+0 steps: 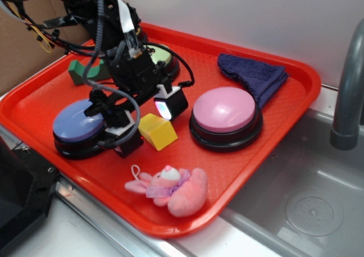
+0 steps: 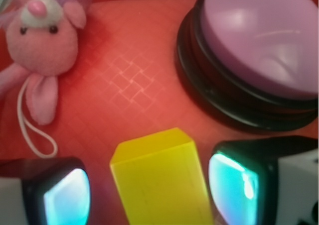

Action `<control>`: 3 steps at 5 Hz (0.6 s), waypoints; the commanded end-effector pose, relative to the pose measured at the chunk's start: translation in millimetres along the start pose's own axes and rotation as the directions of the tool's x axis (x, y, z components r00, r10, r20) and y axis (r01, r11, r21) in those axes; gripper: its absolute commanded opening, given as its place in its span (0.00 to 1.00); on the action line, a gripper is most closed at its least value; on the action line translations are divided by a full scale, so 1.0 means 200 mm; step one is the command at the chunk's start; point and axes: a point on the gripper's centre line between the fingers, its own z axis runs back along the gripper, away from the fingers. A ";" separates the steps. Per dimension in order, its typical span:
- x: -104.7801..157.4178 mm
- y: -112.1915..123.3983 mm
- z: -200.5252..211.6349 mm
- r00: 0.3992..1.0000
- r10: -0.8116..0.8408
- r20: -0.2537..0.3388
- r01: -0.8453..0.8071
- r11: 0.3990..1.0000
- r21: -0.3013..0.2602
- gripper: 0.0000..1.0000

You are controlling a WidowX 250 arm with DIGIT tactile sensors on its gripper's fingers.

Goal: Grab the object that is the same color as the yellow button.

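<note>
The object, a small yellow block (image 1: pixel 157 131) (image 2: pixel 162 180), lies on the red tray (image 1: pixel 40 100) between the blue and pink buttons. My gripper (image 1: pixel 149 126) (image 2: pixel 149 192) is low over it and open, one finger on each side of the block. In the wrist view a strip of tray shows between the block and the left pad (image 2: pixel 67 197), while the right pad (image 2: pixel 233 187) sits very close to the block's side. The yellow button (image 1: pixel 160 56) with its pale dome is at the back of the tray, mostly hidden behind my arm.
A pink button (image 1: pixel 224 110) (image 2: pixel 259 41) stands right of the block and a blue button (image 1: pixel 77 123) left of it. A pink plush bunny (image 1: pixel 170 189) (image 2: pixel 42 41) lies near the front rim. A green arch block (image 1: pixel 85 70) and a purple cloth (image 1: pixel 253 72) are at the back. A sink (image 1: pixel 307 206) adjoins on the right.
</note>
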 end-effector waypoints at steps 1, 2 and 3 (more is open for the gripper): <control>0.01 -0.01 0.00 0.999 0.048 0.009 -0.048 0.999 0.019 0.00; 0.00 0.00 0.00 0.997 0.075 0.014 -0.076 0.997 0.025 0.00; -0.01 0.03 0.00 0.995 0.099 -0.010 -0.099 0.994 0.045 0.00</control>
